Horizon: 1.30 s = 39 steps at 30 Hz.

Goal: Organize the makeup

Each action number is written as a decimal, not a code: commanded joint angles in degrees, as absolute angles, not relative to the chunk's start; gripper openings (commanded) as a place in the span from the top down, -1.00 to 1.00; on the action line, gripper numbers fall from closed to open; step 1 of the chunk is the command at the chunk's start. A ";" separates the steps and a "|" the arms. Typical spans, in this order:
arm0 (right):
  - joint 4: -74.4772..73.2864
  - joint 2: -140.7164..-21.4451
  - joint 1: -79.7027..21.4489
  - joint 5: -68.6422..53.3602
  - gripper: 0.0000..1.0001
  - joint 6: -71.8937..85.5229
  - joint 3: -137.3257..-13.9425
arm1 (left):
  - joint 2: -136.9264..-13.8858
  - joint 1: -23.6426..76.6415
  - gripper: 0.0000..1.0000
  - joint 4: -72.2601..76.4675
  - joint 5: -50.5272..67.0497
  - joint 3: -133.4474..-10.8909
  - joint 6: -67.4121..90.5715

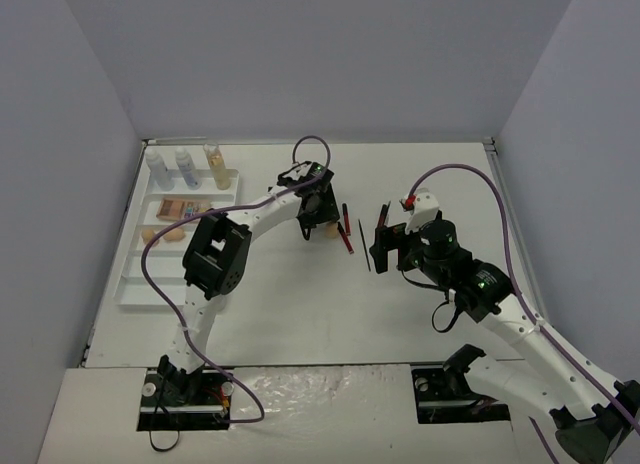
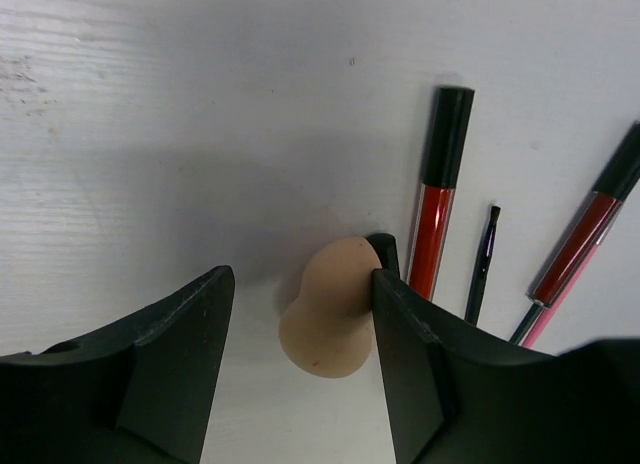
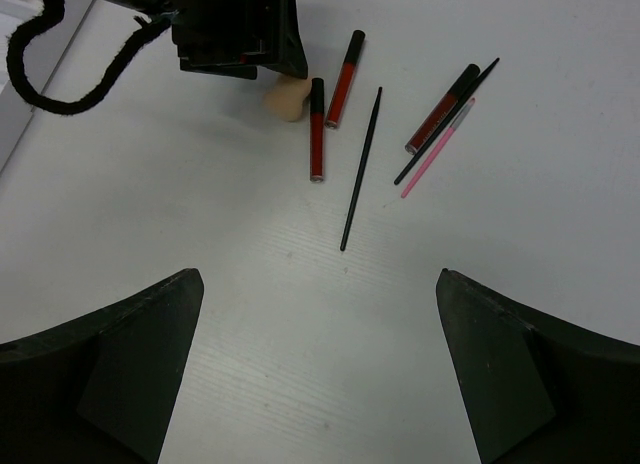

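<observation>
The peach sponge (image 2: 325, 309) is soft, so I judge the grasp wants a gentle squeeze across its narrow waist. The left gripper (image 2: 300, 284) should first be centred over it and kept clear of the red tube (image 2: 435, 199) just beside. The sponge lies on the counter (image 2: 150, 134) between that gripper's fingers (image 2: 410, 364), off-centre: one finger touches its side nearest the tube, the other stands apart. The gripper is part open, holding nothing yet. The right gripper (image 3: 318, 284) hangs wide open and empty, well apart.
</observation>
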<state>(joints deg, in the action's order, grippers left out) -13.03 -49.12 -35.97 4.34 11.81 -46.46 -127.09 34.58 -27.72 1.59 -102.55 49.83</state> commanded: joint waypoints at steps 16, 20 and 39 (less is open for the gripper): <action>-11.15 -48.78 -35.51 5.53 -1.00 11.86 -45.71 | -118.89 37.60 0.90 -23.31 3.54 -96.14 51.36; -11.16 -48.94 -35.58 5.15 -1.00 11.87 -46.09 | -114.68 37.04 1.00 -24.01 3.04 -94.86 49.72; -9.55 -53.03 -35.33 3.66 -1.00 12.22 -46.93 | -82.47 6.89 1.00 -25.72 -5.25 -65.87 51.92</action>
<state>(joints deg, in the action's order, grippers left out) -13.45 -52.56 -35.73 4.19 11.99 -45.47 -84.71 11.30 -25.82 -3.55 -66.48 51.46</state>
